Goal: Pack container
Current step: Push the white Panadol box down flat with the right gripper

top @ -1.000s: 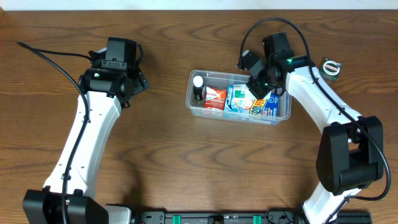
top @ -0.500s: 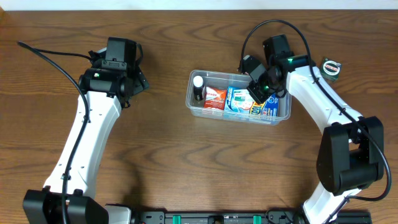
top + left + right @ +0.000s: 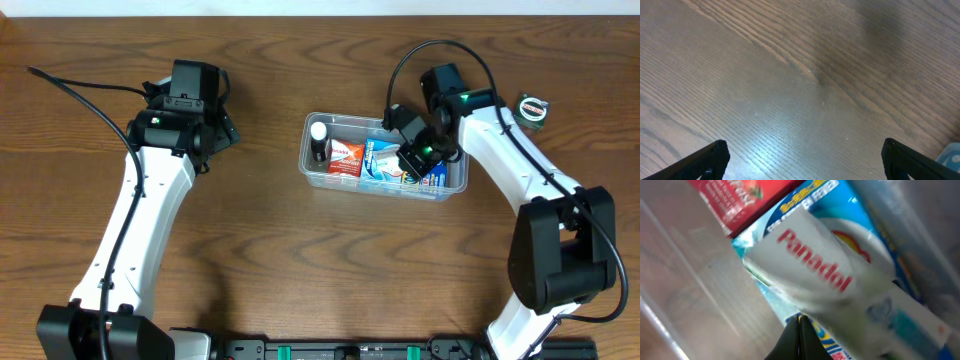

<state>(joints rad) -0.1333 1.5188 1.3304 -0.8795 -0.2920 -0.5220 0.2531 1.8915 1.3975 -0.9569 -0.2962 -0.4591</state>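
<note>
Well, from overhead the container [image 3: 305,158] sat on the desk [image 3: 260,250] right of centre, holding a white-capped bottle [image 3: 318,132], a red box [image 3: 346,158] and a Panadol box [image 3: 383,160]. The right gripper [image 3: 411,164] hung inside its right half. On the left wrist, the left gripper [image 3: 805,162] gaped wide above bare wood. On the right wrist, fingers were pressed together on nothing, tips right at the blurred Panadol box; contact was unclear.

The left arm [image 3: 150,210] and right arm [image 3: 510,150] wore white shells with black joints and trailing black cables [image 3: 80,85]; the left gripper [image 3: 810,159] had black jaws.
</note>
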